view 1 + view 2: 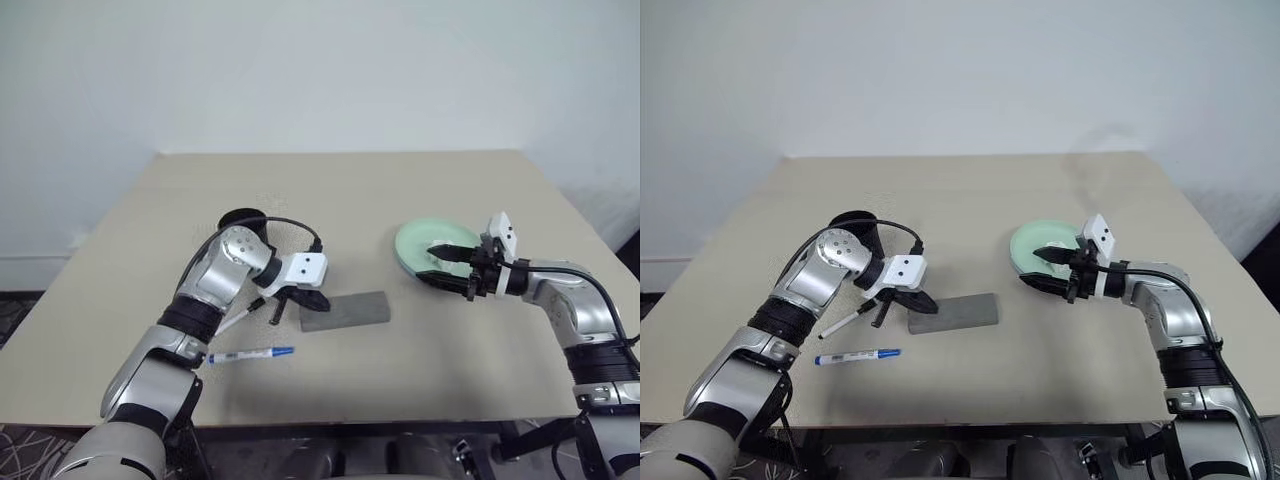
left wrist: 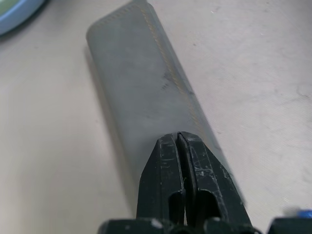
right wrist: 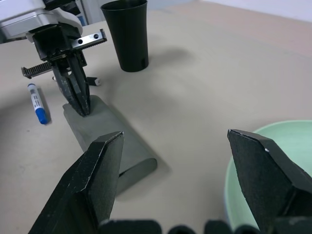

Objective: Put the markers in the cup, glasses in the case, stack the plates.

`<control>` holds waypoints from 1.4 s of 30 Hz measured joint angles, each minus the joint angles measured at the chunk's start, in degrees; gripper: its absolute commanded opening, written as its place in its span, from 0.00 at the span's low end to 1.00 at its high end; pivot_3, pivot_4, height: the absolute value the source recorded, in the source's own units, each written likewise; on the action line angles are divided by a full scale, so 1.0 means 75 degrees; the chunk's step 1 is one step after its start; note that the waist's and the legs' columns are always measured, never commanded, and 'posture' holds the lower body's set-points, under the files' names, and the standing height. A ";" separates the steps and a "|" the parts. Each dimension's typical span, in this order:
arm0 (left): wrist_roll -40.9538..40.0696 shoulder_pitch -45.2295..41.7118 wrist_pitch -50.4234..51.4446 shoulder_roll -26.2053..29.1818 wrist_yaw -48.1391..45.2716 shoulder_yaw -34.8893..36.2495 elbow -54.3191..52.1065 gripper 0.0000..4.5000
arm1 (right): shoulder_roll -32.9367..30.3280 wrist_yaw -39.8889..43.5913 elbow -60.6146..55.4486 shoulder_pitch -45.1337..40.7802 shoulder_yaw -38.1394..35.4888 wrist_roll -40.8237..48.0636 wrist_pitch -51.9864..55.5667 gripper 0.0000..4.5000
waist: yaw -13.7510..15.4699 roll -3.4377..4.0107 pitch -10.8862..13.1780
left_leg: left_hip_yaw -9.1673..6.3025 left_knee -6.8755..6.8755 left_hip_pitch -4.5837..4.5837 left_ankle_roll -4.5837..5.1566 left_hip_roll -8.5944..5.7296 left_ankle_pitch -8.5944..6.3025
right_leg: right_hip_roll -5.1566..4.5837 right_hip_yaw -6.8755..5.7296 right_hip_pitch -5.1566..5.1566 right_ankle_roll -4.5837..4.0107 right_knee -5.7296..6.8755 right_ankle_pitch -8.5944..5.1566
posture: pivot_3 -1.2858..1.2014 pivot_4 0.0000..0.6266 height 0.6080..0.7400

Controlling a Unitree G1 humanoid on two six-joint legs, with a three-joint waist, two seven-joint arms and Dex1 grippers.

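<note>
My left gripper [image 1: 300,299] is shut with nothing in it, its tips at the left end of the grey case [image 1: 350,310], which lies flat and closed. Just left of the case, partly under my arm, lies the black-capped marker [image 1: 840,325]. The blue-capped marker [image 1: 250,354] lies nearer the front edge. Behind my left arm the black cup [image 3: 126,34] stands upright. Over the near side of the mint green plate [image 1: 422,243] my right gripper [image 1: 447,267] is open. The plate's light blue rim [image 2: 14,9] shows beyond the case. The glasses are out of view.
Everything sits on a beige table [image 1: 400,190] against a white wall. The table's front edge runs just below the blue-capped marker.
</note>
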 measured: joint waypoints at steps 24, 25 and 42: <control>-0.1759 0.3563 0.1691 0.3376 -0.0201 0.1207 -0.4169 0.44 | 0.0310 -0.0026 0.0299 -0.0133 0.0151 -0.0100 -0.0248 0.82 | 0.0024 0.0009 0.0005 | 0.0010 -0.0027 0.0028 -0.0009 0.0008 0.0006 | 0.0007 0.0007 -0.0004 -0.0010 -0.0001 0.0003 | 0.52 0.00 1.00; -0.1623 0.3562 0.1684 0.3331 -0.0035 0.1148 -0.4164 0.44 | 0.0327 -0.0033 0.0301 -0.0133 0.0155 -0.0100 -0.0250 0.82 | 0.0023 0.0011 0.0005 | 0.0011 -0.0028 0.0032 -0.0009 0.0008 0.0006 | 0.0007 0.0008 -0.0001 -0.0010 -0.0001 0.0003 | 0.52 0.00 1.00; -0.0811 0.3470 0.0836 0.3079 0.0633 0.0474 -0.3335 0.18 | 0.0356 -0.0135 0.0299 0.0064 0.0145 -0.0098 -0.0257 0.82 | 0.0021 0.0044 0.0002 | 0.0025 -0.0064 0.0082 -0.0011 0.0018 0.0006 | 0.0004 0.0014 0.0019 -0.0009 0.0000 0.0002 | 0.52 0.00 1.00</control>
